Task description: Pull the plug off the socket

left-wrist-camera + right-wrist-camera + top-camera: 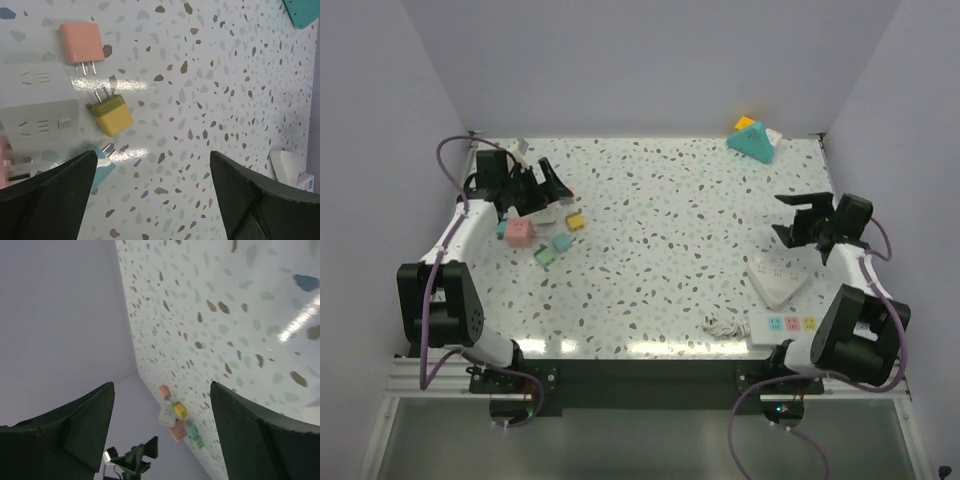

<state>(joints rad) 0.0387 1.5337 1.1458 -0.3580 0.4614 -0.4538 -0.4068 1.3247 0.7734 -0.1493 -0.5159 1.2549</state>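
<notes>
Left end effector (153,156) spread wide and gripping nothing, poised above the far-left of the surface (660,260), with a yellow plug (112,115) lying loose just beside a white socket block (42,122), prongs out, and a pink plug (81,42) near it, likewise unplugged. Right end effector (788,218) also gaping and empty, raised at the right side near a white power strip (778,280). Teal plug (100,159) half hidden behind the left end effector, possibly touching the socket block.
</notes>
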